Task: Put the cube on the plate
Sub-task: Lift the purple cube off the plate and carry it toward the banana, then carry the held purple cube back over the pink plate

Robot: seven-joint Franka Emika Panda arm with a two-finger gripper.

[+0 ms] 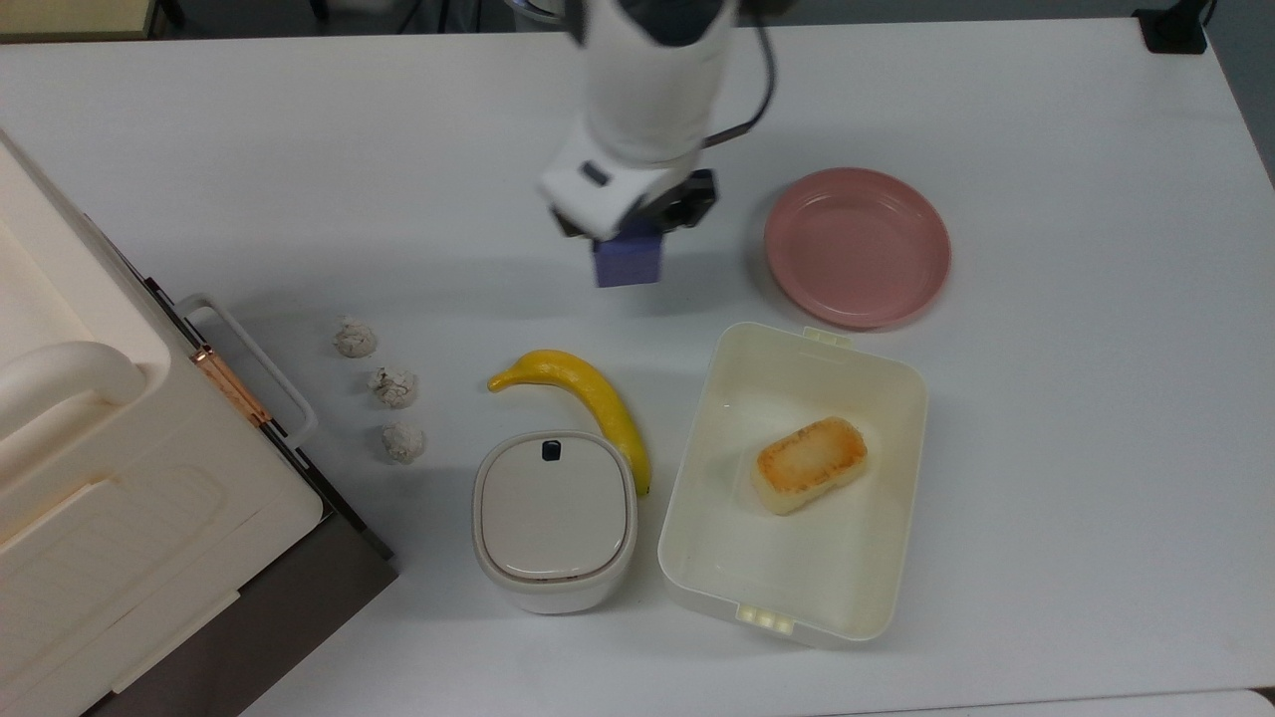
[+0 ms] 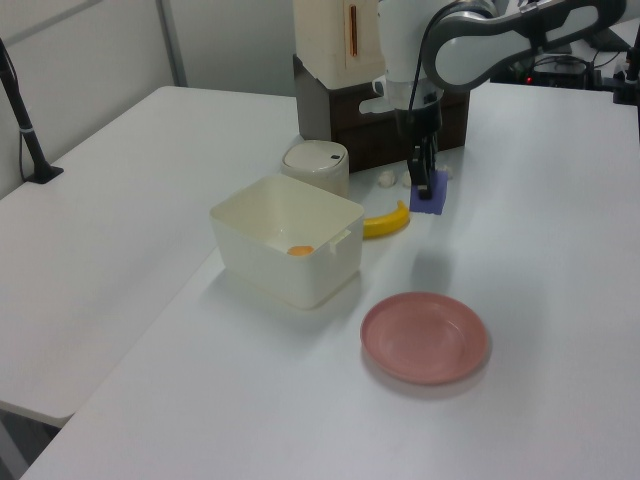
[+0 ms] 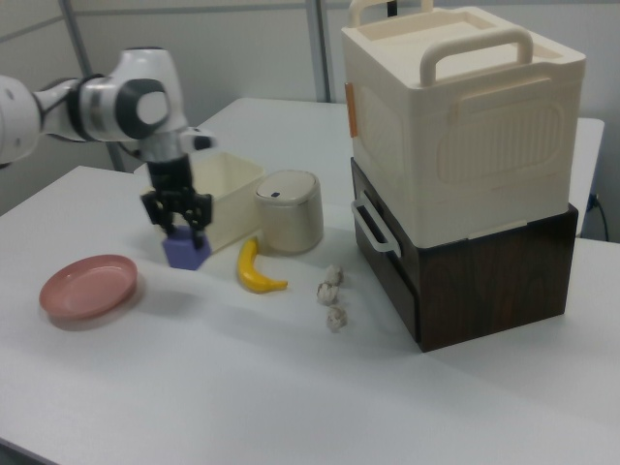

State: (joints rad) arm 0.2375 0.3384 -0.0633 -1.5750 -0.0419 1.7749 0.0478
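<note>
Cube (image 1: 628, 265) in fingers (image 3: 201, 212), between banana (image 1: 588, 396) and plate (image 1: 857, 247).

**Robotics laboratory, staged tabletop**

Broad white counter (image 1: 1046, 418) in a plain room with pale partition walls and metal posts, as seen in the right view. Mounted white-and-grey robot arm (image 2: 470, 45) reaching over the surface. Household props laid out as test items: yellow banana (image 1: 588, 398), cream open box (image 1: 797, 488), small lidded bin (image 1: 553, 518), pink plate (image 1: 857, 247), cream carrying case (image 3: 460, 116) stacked on a dark wooden base (image 3: 484, 276). Cabling and electronic equipment at the far edge in the left view.
</note>
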